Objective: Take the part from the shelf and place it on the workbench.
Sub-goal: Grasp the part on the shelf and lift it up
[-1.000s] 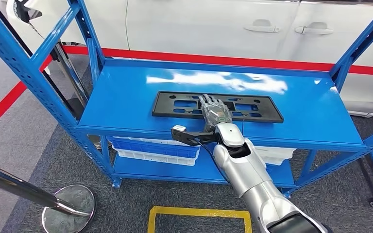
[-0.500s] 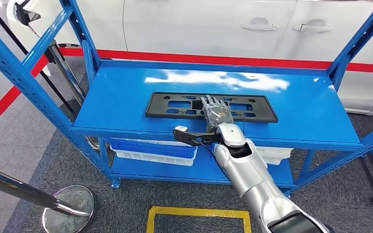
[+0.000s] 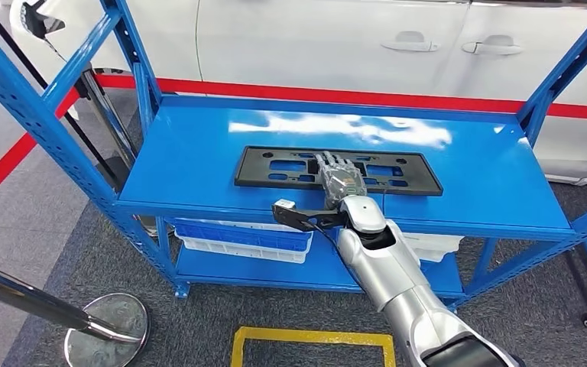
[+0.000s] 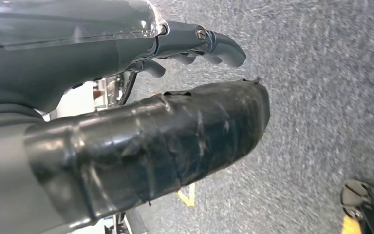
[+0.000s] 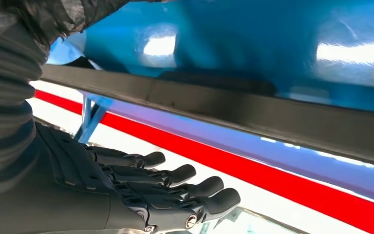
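Observation:
A black, flat, slotted plate, the part (image 3: 275,167), lies lengthwise on the top board of the blue shelf (image 3: 191,145). My right hand (image 3: 338,177) reaches in from the front and lies over the part's middle, fingers stretched flat across it. In the right wrist view the part's (image 5: 272,114) near edge runs as a dark bar between the thumb and the straight fingers (image 5: 175,192), which are not closed on it. My left hand (image 4: 126,53) hangs over grey carpet with loosely curved fingers and holds nothing.
Blue uprights (image 3: 38,107) frame the shelf on both sides. White and blue bins (image 3: 244,237) sit on the lower board. A white car (image 3: 313,38) stands behind a red barrier belt (image 3: 351,97). A stanchion base (image 3: 107,329) and a yellow floor marking (image 3: 313,336) lie in front.
The whole picture swayed slightly left and then back, so the camera moved. My right hand stays over the middle of the part, which still lies on the shelf.

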`<act>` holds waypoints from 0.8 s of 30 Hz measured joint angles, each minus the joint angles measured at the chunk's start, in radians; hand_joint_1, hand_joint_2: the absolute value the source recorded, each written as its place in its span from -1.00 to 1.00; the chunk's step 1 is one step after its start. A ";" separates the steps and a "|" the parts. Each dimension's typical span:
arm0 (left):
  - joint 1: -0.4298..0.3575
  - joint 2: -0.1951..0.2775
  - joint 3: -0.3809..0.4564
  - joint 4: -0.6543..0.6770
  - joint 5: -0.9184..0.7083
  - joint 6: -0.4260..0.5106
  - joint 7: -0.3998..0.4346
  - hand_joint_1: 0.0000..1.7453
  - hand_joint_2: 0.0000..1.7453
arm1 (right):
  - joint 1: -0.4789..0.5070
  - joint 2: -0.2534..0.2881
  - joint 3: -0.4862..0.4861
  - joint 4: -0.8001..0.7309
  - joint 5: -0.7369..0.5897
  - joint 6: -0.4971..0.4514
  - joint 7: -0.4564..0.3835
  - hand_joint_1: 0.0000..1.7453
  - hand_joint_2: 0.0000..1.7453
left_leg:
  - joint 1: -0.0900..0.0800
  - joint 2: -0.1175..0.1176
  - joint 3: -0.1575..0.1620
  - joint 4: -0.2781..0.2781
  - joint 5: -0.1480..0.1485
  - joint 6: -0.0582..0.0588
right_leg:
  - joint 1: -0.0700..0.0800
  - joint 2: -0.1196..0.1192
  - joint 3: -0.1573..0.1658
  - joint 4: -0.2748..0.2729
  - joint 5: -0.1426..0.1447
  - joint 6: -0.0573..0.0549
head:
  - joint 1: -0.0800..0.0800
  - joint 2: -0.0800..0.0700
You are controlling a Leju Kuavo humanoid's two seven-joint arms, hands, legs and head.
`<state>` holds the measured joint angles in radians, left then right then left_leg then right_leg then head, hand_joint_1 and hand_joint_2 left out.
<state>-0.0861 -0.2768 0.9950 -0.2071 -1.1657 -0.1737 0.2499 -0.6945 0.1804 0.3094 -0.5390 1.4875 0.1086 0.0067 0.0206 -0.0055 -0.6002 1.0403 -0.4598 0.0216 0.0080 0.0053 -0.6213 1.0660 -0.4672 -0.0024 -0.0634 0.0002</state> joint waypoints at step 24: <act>0.004 0.002 -0.017 0.000 -0.022 -0.005 -0.002 -1.00 -1.00 | 0.015 -0.003 0.001 0.025 0.025 0.002 0.011 -1.00 1.00 | -0.001 0.004 -0.065 0.102 -0.002 -0.020 | 0.000 0.000 0.060 -0.052 0.000 -0.029 | 0.001 0.000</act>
<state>-0.0823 -0.2748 0.9779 -0.2070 -1.1875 -0.1790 0.2483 -0.6796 0.1776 0.3105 -0.5137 1.5129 0.1102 0.0177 0.0196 -0.0019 -0.6650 1.1426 -0.4619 0.0019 0.0081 0.0051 -0.5618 1.0141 -0.4673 -0.0317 -0.0627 0.0000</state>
